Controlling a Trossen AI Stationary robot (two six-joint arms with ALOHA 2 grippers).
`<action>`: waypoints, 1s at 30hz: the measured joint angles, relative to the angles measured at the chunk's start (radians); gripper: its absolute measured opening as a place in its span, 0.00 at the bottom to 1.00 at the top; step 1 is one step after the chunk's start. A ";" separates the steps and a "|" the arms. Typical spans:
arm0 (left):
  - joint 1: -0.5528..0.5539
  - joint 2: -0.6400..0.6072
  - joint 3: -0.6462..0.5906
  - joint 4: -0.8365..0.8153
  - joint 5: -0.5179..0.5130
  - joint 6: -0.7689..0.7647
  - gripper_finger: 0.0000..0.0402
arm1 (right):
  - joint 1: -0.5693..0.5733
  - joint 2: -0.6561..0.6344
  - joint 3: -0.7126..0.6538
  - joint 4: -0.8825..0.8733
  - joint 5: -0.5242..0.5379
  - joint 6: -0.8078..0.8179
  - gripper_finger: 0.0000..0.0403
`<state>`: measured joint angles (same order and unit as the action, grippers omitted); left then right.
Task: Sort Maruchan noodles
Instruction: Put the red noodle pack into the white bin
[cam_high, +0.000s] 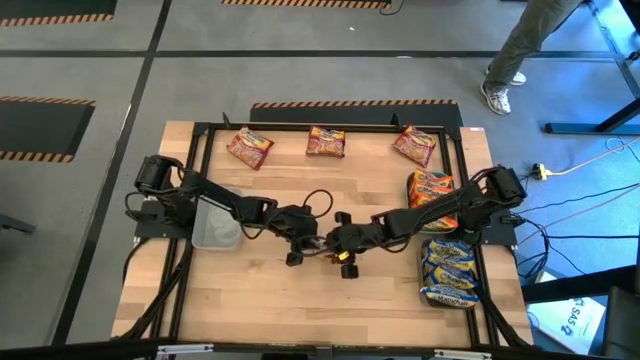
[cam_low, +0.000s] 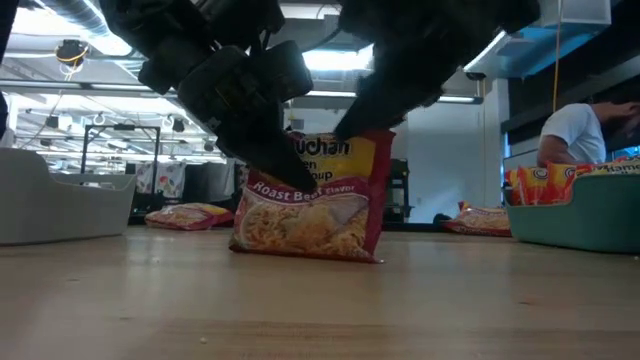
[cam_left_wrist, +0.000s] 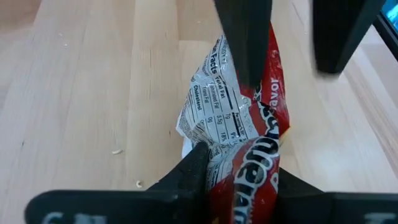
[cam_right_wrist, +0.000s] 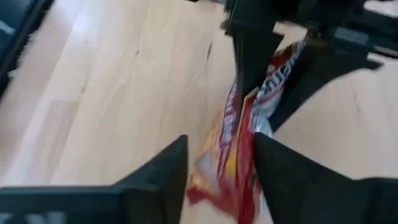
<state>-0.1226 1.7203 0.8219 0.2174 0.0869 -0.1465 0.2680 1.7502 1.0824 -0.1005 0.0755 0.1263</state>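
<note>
A maroon-and-yellow Maruchan noodles packet (cam_low: 310, 215), Roast Beef flavor, stands on its lower edge at the table's middle, tilted and crumpled (cam_left_wrist: 242, 137). My left gripper (cam_left_wrist: 239, 168) reaches in from the left (cam_high: 300, 243) and is shut on it. From the right, my right gripper (cam_right_wrist: 217, 155) meets it (cam_high: 345, 245). It is open, with its fingers on either side of the packet's upper part (cam_right_wrist: 239, 130). I cannot tell whether they touch it. In the high view both grippers hide the packet. My left gripper pinches the packet's upper part (cam_left_wrist: 233, 158) between its two fingers, and the plastic is bunched up there. The fingers (cam_low: 275, 160) slant down from the table's left side. The packet stands tilted, its lower edge (cam_low: 300, 252) on the table.
Three maroon packets (cam_high: 250, 147) (cam_high: 326, 142) (cam_high: 414, 145) lie along the far edge. On the right, a teal tray (cam_low: 590, 225) holds orange packets (cam_high: 430, 188), and blue-and-yellow packets (cam_high: 448, 270) lie nearer. A grey tray (cam_high: 215, 228) sits left. A person (cam_low: 575, 130) is beyond the table.
</note>
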 joint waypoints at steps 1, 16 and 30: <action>0.000 -0.004 0.000 -0.005 -0.001 0.001 0.16 | 0.002 -0.019 0.000 -0.030 -0.012 0.013 0.44; -0.003 -0.342 0.000 -0.392 -0.220 0.019 0.14 | 0.147 -0.146 -0.154 -0.033 0.255 0.101 0.52; 0.000 -0.903 0.001 -1.173 -0.466 -0.115 0.14 | 0.151 -0.145 -0.260 0.141 0.228 0.157 0.50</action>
<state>-0.1230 0.8177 0.8230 -0.9557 -0.3795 -0.2618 0.4191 1.6051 0.8223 0.0410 0.3032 0.2838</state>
